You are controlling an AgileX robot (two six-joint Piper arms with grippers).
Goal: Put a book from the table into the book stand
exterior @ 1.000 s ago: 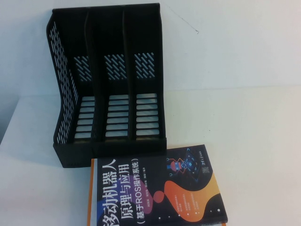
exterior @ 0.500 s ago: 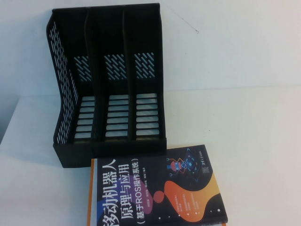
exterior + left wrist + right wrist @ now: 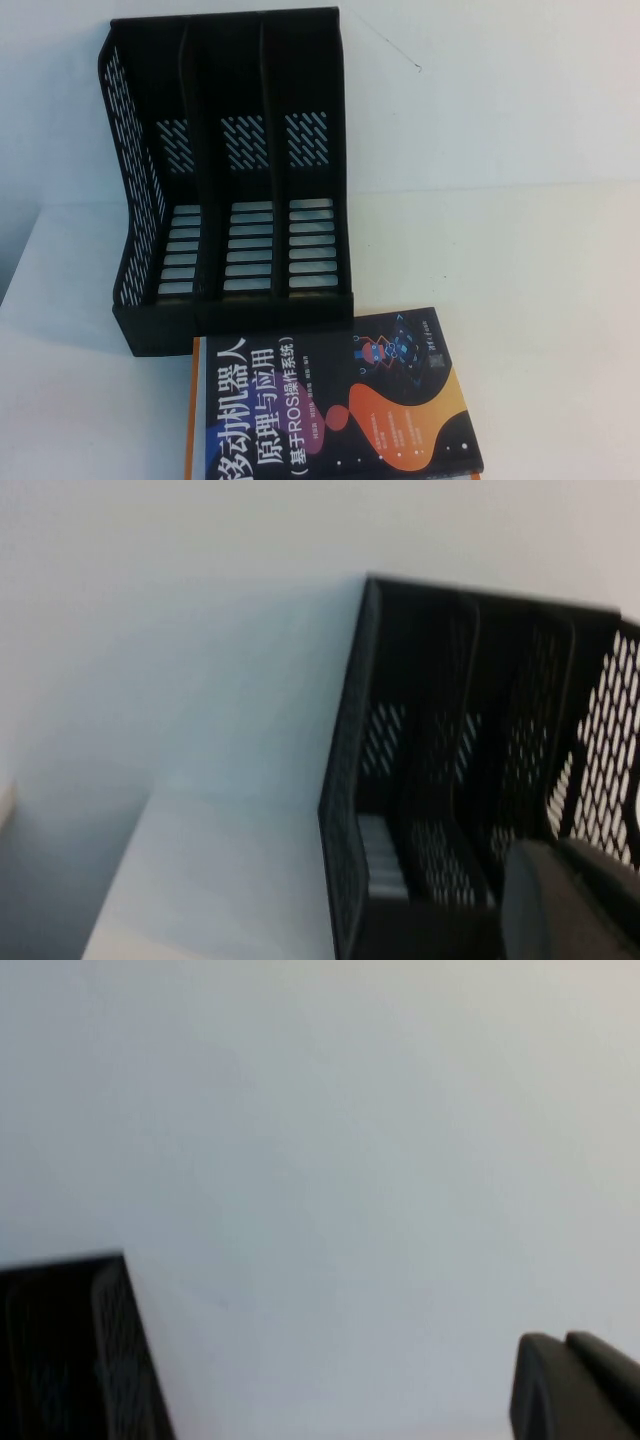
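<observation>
The book, dark with large white Chinese characters and orange and red blobs, lies flat on the white table at the front, its far edge touching the front of the book stand. The black stand is upright, and all three of its compartments are empty. Neither arm shows in the high view. My left gripper shows only as dark fingers held together, close to the stand's perforated side wall. My right gripper is shut and empty over bare table, with a corner of the stand off to one side.
A white and orange edge sticks out under the dark book's left side. A white wall stands behind the stand. Bare tabletop lies right of the stand and the book.
</observation>
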